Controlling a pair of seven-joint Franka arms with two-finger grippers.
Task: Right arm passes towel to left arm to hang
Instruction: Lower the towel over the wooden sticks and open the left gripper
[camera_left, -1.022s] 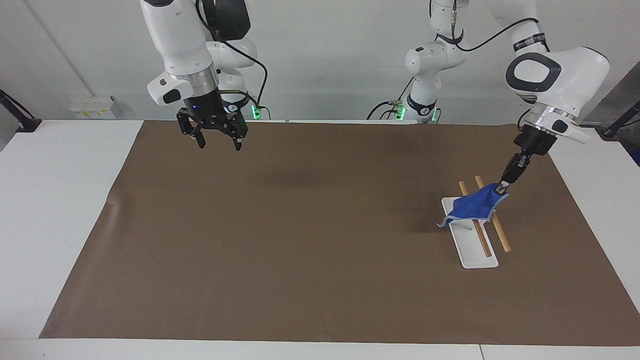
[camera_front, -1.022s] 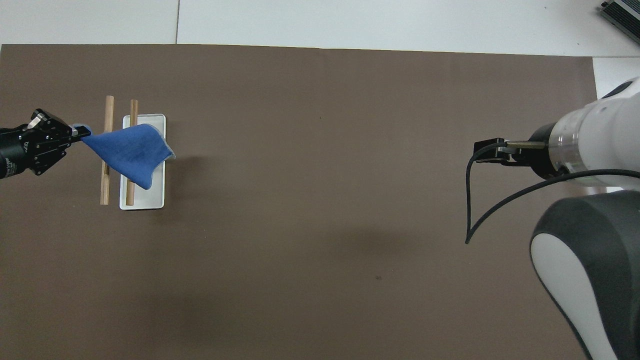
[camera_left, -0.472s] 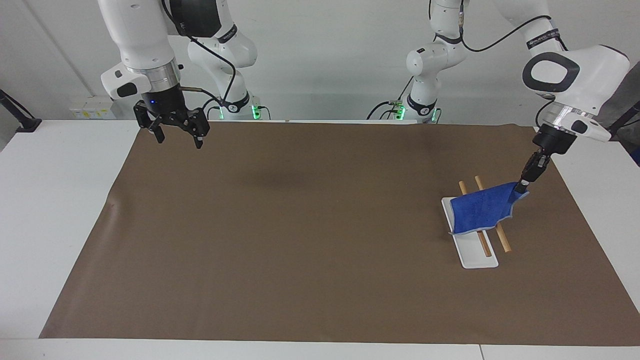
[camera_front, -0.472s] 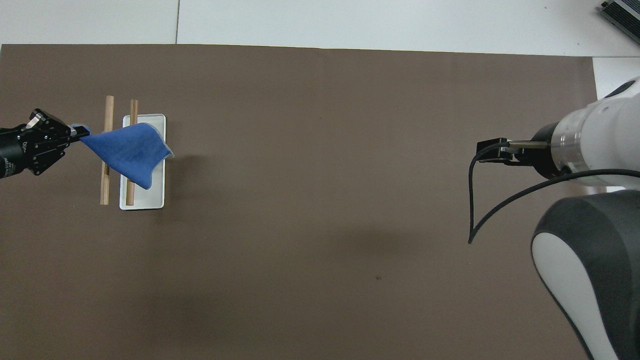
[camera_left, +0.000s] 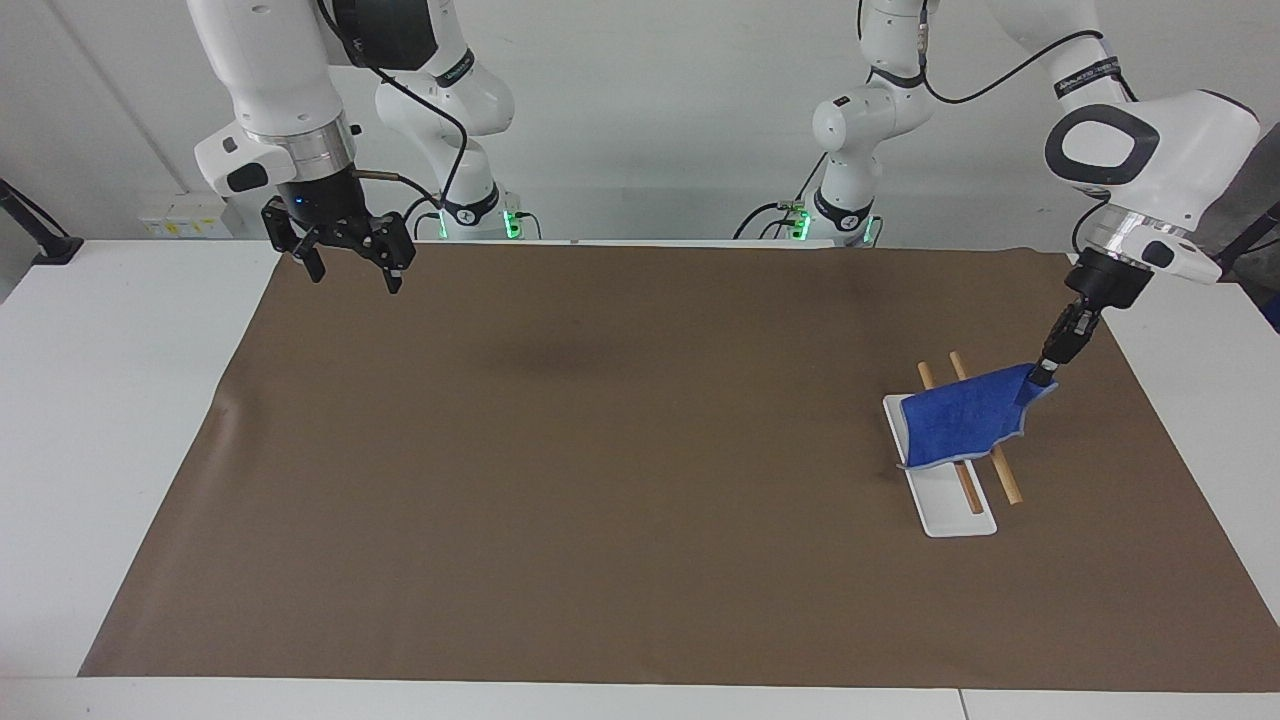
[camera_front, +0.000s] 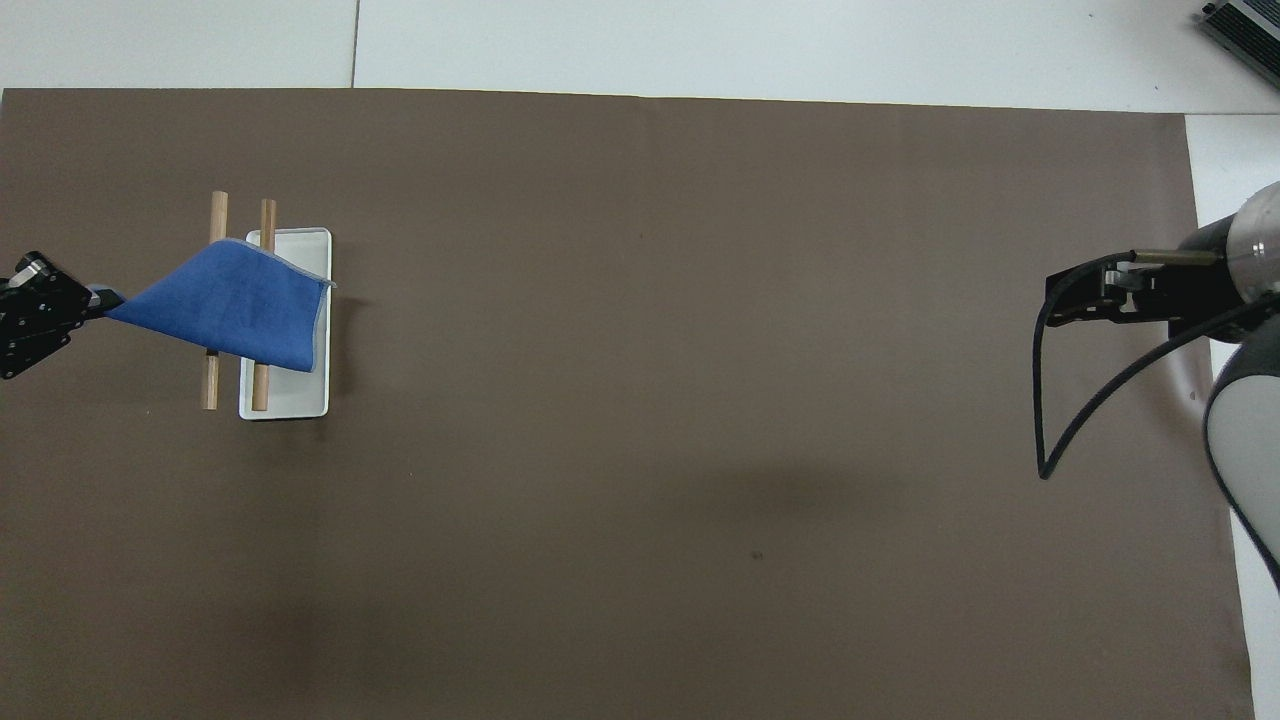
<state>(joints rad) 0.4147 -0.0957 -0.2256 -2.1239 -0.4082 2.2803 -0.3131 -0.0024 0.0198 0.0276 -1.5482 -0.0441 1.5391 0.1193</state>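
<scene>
While the blue towel (camera_left: 965, 425) lies draped over the two wooden rods (camera_left: 995, 466) of the white-based rack (camera_left: 950, 510), one corner of it is pulled up and outward toward the left arm's end of the table. That corner is pinched between the pressed-together fingertips of the left gripper (camera_left: 1040, 377), which hangs low just beside the rack over the brown mat (camera_left: 600, 480). Well apart, up over the mat's corner at the right arm's end, the right gripper (camera_left: 350, 270) hovers with its fingers spread wide and nothing between them.
</scene>
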